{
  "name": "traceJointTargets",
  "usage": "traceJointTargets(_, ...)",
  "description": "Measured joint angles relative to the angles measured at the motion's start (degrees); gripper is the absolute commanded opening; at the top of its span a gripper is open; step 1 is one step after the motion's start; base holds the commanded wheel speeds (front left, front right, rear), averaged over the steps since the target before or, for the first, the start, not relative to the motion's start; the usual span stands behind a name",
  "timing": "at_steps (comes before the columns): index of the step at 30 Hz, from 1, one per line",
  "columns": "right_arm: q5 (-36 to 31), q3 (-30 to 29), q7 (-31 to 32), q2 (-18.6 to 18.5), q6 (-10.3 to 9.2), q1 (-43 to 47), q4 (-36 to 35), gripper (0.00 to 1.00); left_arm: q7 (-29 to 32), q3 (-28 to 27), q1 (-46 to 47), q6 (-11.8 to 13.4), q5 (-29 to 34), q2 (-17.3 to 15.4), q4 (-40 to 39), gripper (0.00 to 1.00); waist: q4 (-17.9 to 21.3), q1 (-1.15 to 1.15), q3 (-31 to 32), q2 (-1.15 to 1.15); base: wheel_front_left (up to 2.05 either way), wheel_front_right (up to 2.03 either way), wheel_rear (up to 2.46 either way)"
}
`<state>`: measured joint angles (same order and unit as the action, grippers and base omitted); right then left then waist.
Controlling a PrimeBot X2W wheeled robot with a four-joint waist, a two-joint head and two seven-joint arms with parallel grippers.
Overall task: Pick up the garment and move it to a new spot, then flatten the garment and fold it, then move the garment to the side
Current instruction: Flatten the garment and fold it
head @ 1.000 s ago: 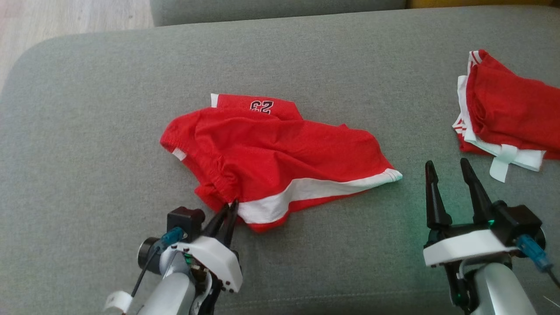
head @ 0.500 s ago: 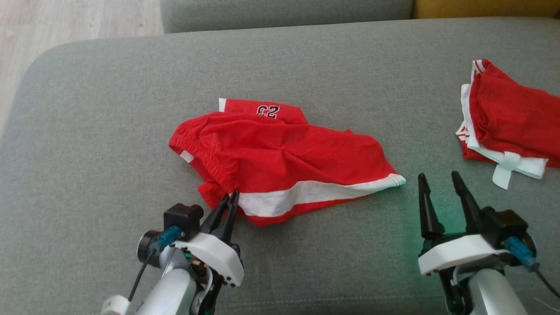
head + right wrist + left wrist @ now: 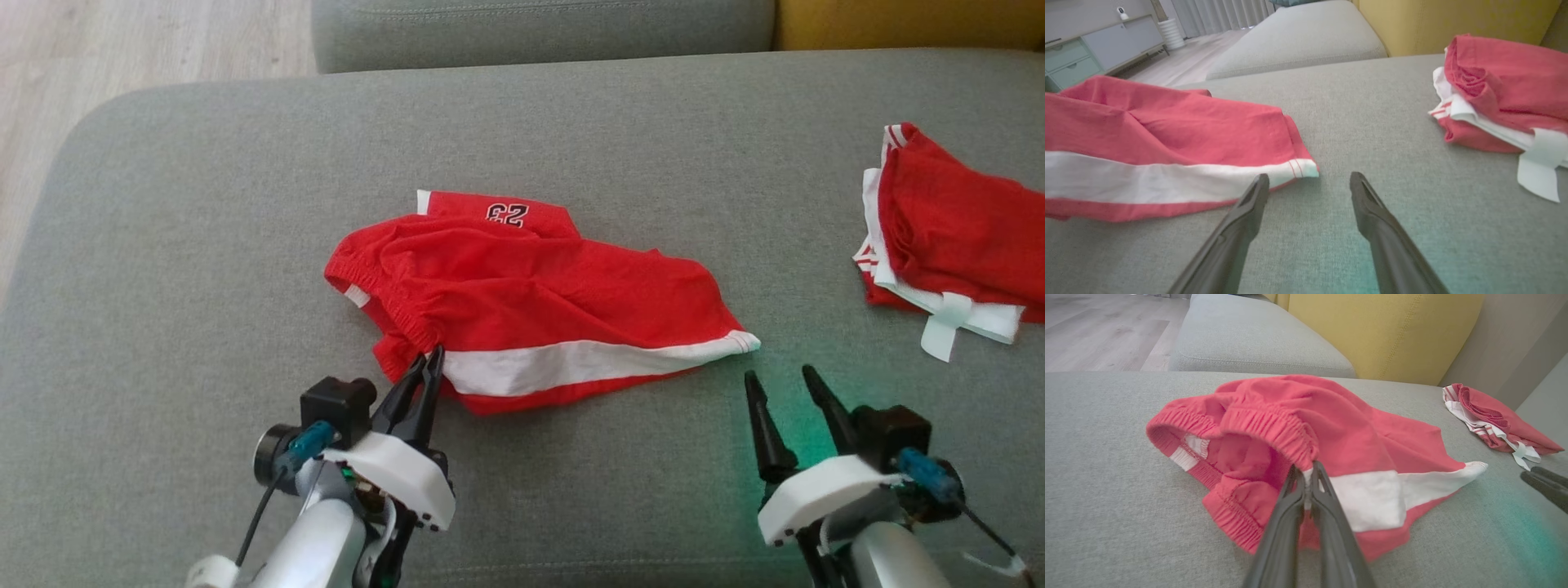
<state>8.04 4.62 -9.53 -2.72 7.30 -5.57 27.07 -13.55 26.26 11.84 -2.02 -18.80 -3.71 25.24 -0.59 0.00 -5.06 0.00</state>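
Note:
The garment is a pair of red shorts with a white side stripe and the number 23, lying crumpled in the middle of the grey cushion. My left gripper is shut on the garment's elastic waistband at its near left corner; the left wrist view shows the garment with the fingertips pinching the band where red meets white, left gripper. My right gripper stands open just below the garment's right hem corner, apart from it. In the right wrist view the right gripper is open beside that garment corner.
A second pile of red and white clothes lies at the cushion's right edge, also clothes. Another grey cushion and a yellow backrest lie beyond. Wooden floor borders the left side.
The left gripper has stayed closed on the waistband. The right gripper has drawn back toward me and slightly left. The head camera has shifted, so the whole scene sits lower in the view.

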Motion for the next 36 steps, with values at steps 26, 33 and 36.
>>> traceJointTargets(26, -5.8, -0.6, -0.7, 0.0, 0.00, -11.3, 15.2, 1.00, 0.1, 2.2, 0.0, 0.3, 0.0, -1.1, -2.7, 0.00, -3.5, 0.00, -2.3, 0.00, 0.00, 0.00, 0.00)
traceJointTargets(33, -7.2, -0.7, -1.9, 0.0, 0.00, -12.5, 17.0, 1.00, 0.1, 2.4, 0.1, 0.5, -0.6, -1.3, -2.7, 0.00, -3.5, 0.00, -2.8, 0.00, 0.00, 0.00, 0.00)
traceJointTargets(36, -7.6, 0.1, -2.4, -0.1, 0.00, -13.0, 17.4, 0.00, 0.1, 2.5, 0.1, 0.5, -0.6, -1.3, -2.7, 0.00, -3.4, 0.00, -2.8, 0.00, 0.00, 0.00, 0.00)
